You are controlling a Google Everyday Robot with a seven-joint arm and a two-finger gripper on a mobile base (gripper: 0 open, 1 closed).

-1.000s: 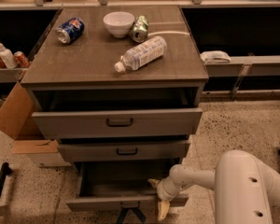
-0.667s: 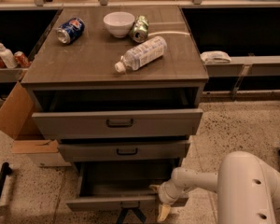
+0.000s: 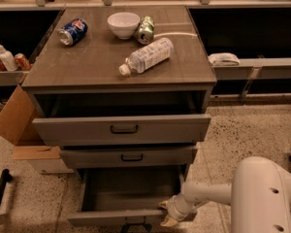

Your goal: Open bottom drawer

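Observation:
The bottom drawer (image 3: 121, 217) is the lowest of three grey drawers and stands pulled far out, its dark empty inside showing. Its small black handle (image 3: 136, 225) sits at the frame's lower edge. My gripper (image 3: 166, 214) is at the right end of the bottom drawer's front panel, touching or very close to it. The white arm (image 3: 208, 193) reaches in from the lower right. The middle drawer (image 3: 128, 157) and the top drawer (image 3: 121, 129) stand slightly out above it.
On the cabinet top (image 3: 87, 67) lie a plastic bottle (image 3: 145, 56), a blue can (image 3: 72, 31), a white bowl (image 3: 123, 24) and a green can (image 3: 146, 29). A cardboard box (image 3: 19, 130) stands at the left. The floor is speckled (image 3: 242, 135).
My gripper has moved slightly down and toward the camera at the drawer's right front corner. The bottom drawer front sits a little further out.

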